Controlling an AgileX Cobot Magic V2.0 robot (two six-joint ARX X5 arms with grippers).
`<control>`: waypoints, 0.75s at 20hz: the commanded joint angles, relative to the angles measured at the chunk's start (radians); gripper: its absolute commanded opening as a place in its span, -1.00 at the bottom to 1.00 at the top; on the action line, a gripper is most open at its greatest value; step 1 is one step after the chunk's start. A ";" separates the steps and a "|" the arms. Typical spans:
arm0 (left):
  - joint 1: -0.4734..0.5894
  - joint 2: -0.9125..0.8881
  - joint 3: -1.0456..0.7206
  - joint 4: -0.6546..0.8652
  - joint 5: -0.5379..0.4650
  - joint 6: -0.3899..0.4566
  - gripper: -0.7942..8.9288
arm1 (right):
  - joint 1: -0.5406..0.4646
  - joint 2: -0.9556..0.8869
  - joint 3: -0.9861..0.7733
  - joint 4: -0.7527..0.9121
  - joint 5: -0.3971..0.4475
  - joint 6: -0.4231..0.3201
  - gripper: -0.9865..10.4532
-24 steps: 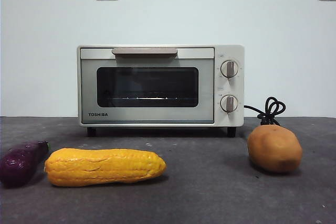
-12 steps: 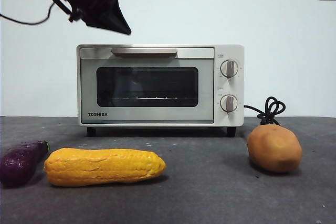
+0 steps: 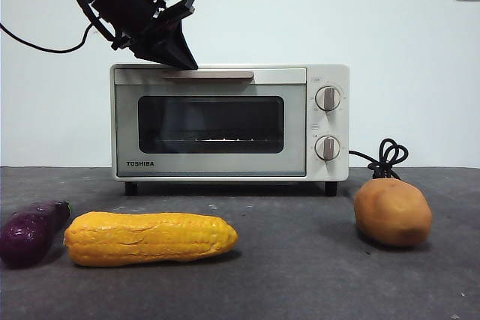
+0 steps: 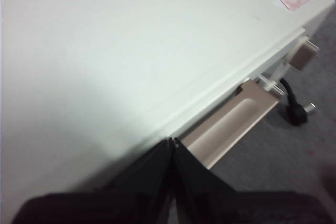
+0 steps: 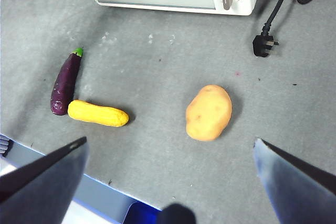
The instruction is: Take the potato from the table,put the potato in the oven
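The orange-brown potato (image 3: 392, 212) (image 5: 209, 112) lies on the dark grey table (image 3: 300, 267), right of the cream-white oven (image 3: 229, 121) (image 4: 131, 51), whose door stands closed. My left gripper (image 3: 184, 56) (image 4: 172, 142) is shut, its black tip poised just above the oven's top front edge, close to the beige handle (image 3: 206, 74) (image 4: 231, 127). High above the table, my right gripper (image 5: 170, 148) hangs open, with the potato below between its jaws and nothing held.
A yellow corn cob (image 3: 150, 237) (image 5: 98, 113) and a purple eggplant (image 3: 28, 231) (image 5: 65, 82) lie at the front left. The oven's black cord (image 3: 384, 159) and plug (image 5: 262, 44) rest behind the potato. The table's near edge (image 5: 79, 184) shows below the right gripper.
The left arm has swung down from the top left corner and to the right, reaching the oven's top near the handle. The potato, corn and eggplant have not moved.
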 commanded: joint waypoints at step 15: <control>-0.109 -0.118 -0.033 -0.478 0.098 0.011 -0.85 | 0.003 0.079 -0.001 0.006 0.008 0.017 0.60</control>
